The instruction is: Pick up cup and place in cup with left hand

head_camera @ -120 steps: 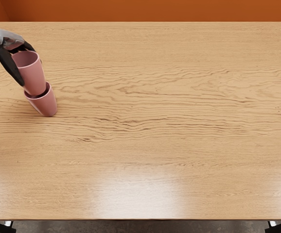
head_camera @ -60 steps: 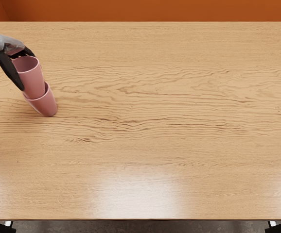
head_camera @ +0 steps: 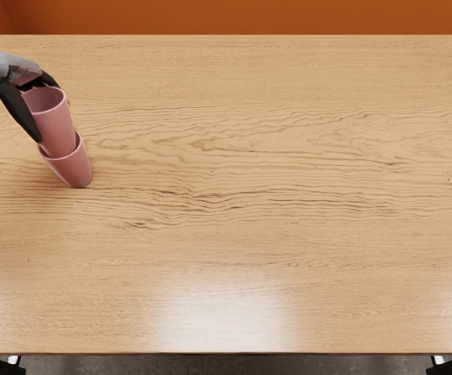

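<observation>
Currently: left hand partly closed, fingers around upper pink cup | upper cup: base inside lower pink cup, rim and most of its wall above the lower cup's rim | lower cup: on wooden table, directly beneath upper cup | orange wall: behind table

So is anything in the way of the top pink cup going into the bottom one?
Nothing that I can see. The left hand grips the upper cup, whose bottom end is inside the mouth of the lower cup. The lower cup's inside is mostly hidden, so I can't check down there.
</observation>
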Action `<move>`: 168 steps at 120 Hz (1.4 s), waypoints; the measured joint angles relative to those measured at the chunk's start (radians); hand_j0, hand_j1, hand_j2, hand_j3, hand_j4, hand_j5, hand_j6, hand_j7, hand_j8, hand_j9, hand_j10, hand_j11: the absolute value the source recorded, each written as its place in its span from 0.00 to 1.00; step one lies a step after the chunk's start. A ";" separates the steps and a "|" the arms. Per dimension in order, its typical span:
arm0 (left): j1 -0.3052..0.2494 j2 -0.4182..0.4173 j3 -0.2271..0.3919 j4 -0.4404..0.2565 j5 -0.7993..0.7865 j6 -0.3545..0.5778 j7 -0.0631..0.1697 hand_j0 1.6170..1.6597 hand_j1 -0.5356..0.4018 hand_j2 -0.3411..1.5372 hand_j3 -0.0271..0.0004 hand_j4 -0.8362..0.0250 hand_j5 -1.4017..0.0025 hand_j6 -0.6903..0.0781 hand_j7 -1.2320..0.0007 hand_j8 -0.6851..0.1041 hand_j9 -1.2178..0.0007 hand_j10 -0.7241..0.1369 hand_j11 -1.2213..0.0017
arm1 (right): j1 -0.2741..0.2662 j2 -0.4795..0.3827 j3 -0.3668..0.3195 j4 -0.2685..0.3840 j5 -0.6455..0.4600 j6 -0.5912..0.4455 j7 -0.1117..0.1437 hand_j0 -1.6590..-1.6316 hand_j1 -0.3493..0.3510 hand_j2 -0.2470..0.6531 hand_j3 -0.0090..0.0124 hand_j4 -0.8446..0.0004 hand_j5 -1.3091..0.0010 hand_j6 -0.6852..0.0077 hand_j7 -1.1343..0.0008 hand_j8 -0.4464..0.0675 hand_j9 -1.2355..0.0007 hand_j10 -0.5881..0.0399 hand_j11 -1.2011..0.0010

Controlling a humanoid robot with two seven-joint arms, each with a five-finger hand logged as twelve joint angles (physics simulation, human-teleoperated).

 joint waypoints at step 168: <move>0.060 -0.053 -0.005 -0.063 -0.836 -0.002 0.000 0.96 0.93 0.18 0.99 0.96 0.99 0.88 0.99 0.85 0.99 0.83 0.99 | 0.001 0.000 0.000 0.000 0.000 0.000 0.001 0.04 0.00 0.27 0.42 1.00 1.00 0.99 1.00 0.87 1.00 0.94 1.00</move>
